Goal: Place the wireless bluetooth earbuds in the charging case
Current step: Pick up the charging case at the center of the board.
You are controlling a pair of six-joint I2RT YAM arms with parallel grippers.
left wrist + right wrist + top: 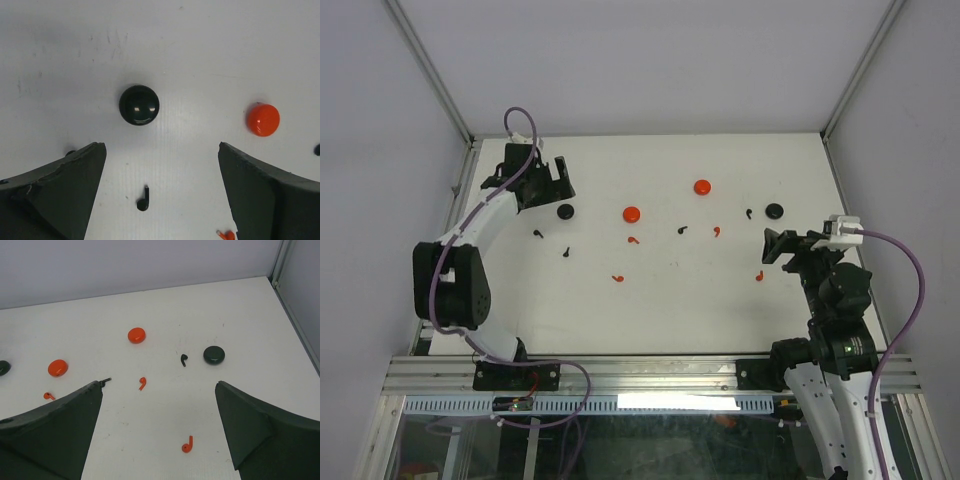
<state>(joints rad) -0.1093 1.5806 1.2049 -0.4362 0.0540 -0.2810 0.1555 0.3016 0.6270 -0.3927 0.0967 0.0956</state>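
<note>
Several tiny earbuds lie scattered on the white table: black ones (538,234) (566,252) (682,229) and red ones (634,241) (617,278) (759,276). Round charging cases, two black (564,212) (774,210) and two red (631,214) (702,187), sit among them, all shut. My left gripper (558,182) hovers open at the back left; between its fingers the left wrist view shows a black earbud (143,200) and, farther on, a black case (139,104). My right gripper (772,250) is open at the right, above a red earbud (187,445).
The table's back edge meets a grey wall, and a metal frame post (280,260) runs along the right side. A red case (263,119) and a red earbud (227,234) lie right of the left gripper's fingers. A black earbud (105,382) pokes out from behind my right gripper's left finger.
</note>
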